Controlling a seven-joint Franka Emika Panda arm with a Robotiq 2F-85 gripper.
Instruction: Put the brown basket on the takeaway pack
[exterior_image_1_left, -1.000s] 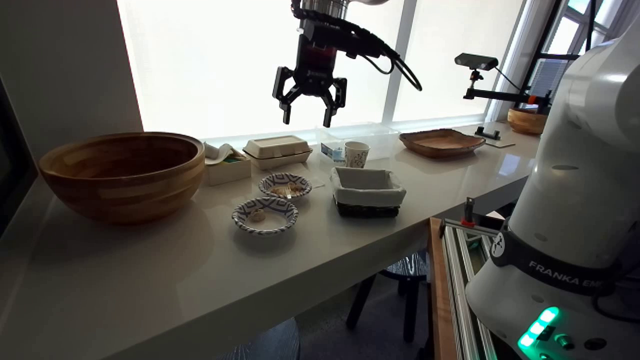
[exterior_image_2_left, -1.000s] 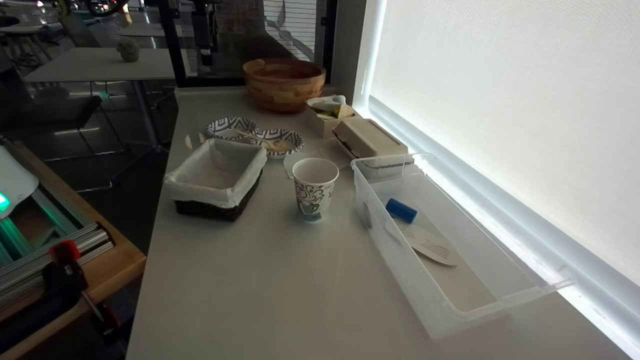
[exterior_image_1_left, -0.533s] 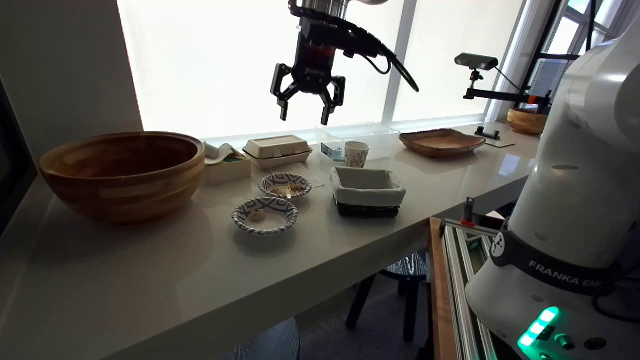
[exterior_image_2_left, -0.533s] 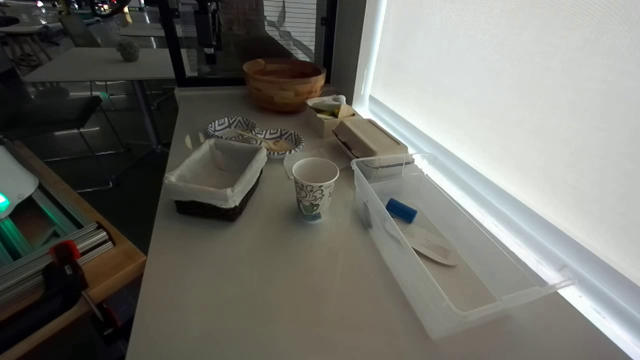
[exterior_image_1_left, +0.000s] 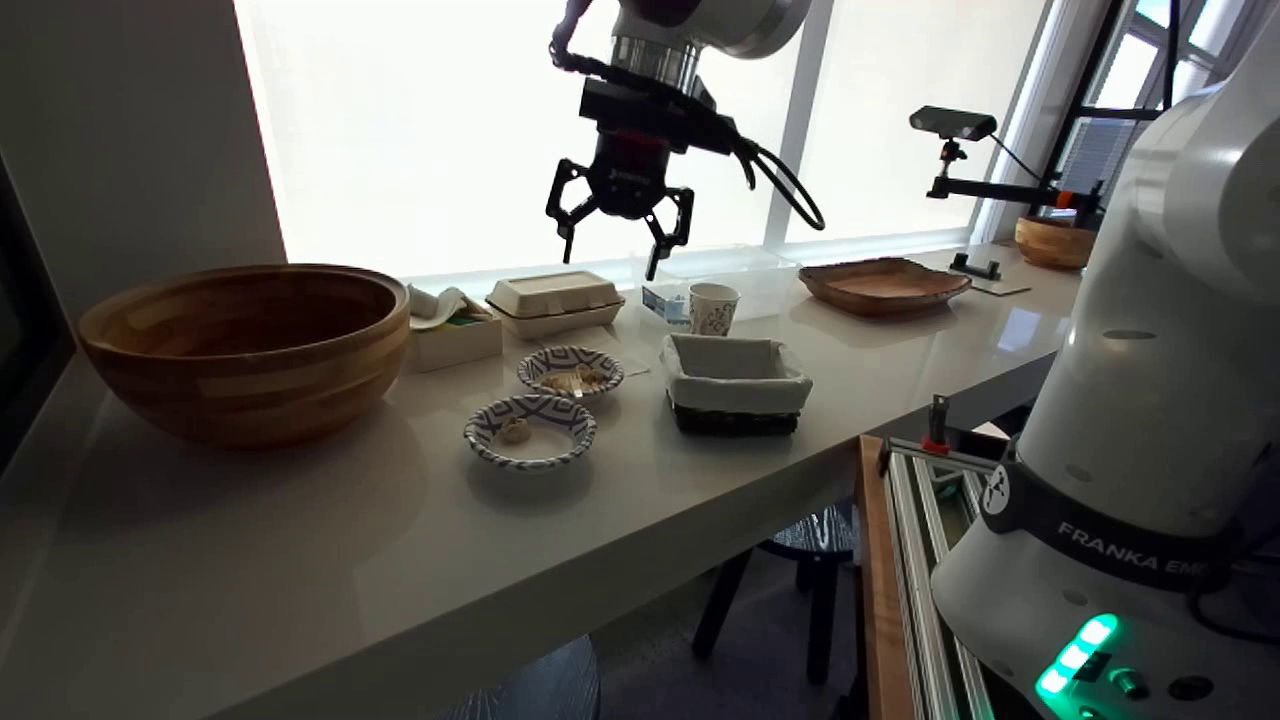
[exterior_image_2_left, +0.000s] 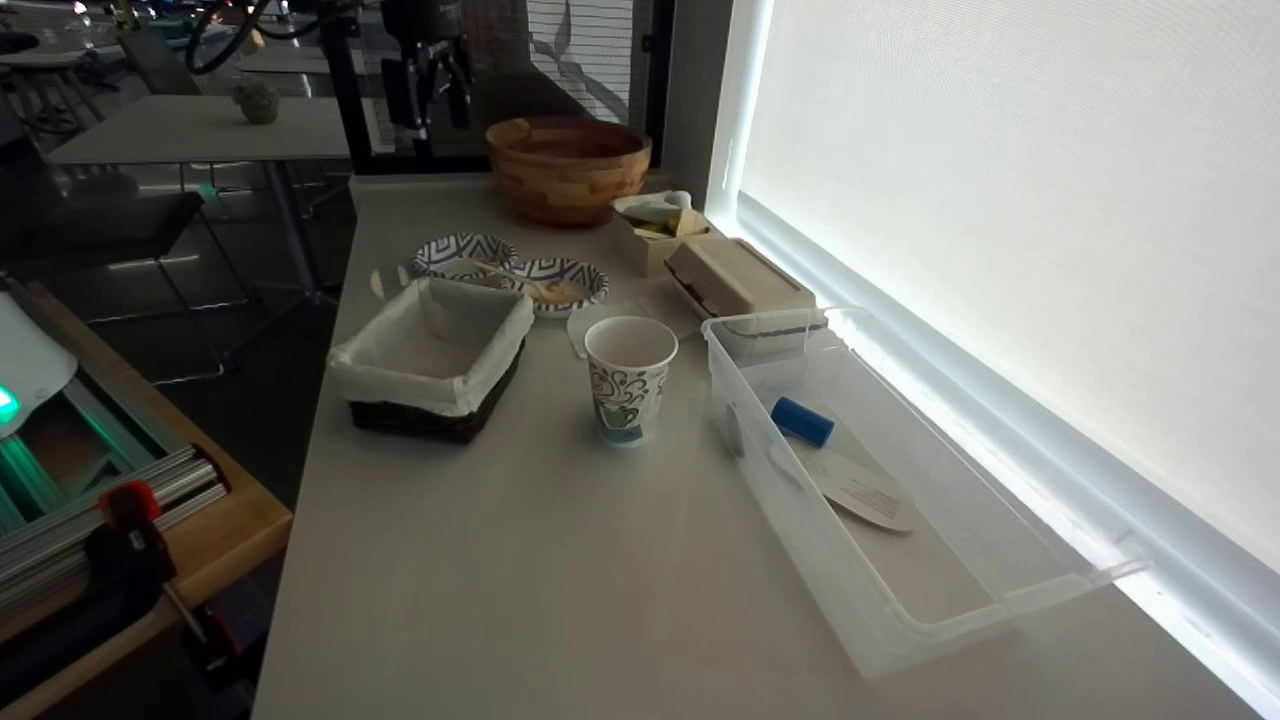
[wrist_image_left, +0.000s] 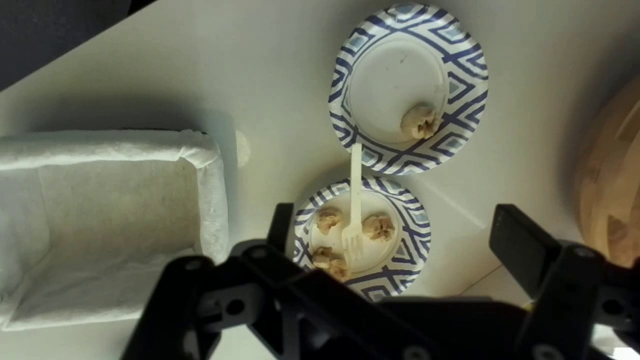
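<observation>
The brown basket, dark with a pale liner, stands on the counter in both exterior views (exterior_image_1_left: 738, 378) (exterior_image_2_left: 435, 345) and at the left of the wrist view (wrist_image_left: 117, 215). The takeaway pack, a closed cream box, stands by the window in both exterior views (exterior_image_1_left: 555, 300) (exterior_image_2_left: 742, 280); it is hidden in the wrist view. My gripper (exterior_image_1_left: 611, 258) is open and empty, high above the counter. It also shows at the top of an exterior view (exterior_image_2_left: 432, 100). In the wrist view the open fingers (wrist_image_left: 399, 225) frame a patterned dish, with the basket to their left.
Two patterned dishes (exterior_image_1_left: 530, 432) (exterior_image_1_left: 570, 372) with scraps lie beside the basket. A paper cup (exterior_image_2_left: 628, 385) and a clear bin (exterior_image_2_left: 800, 510) stand near it. A small open box (exterior_image_1_left: 456, 340) and a large wooden bowl (exterior_image_1_left: 245, 350) are beyond the pack. A wooden tray (exterior_image_1_left: 884, 285) lies farther along.
My gripper first drifts slightly, then comes lower and tilts, with more of the arm now in view. It stays open. The basket and the pack have not moved.
</observation>
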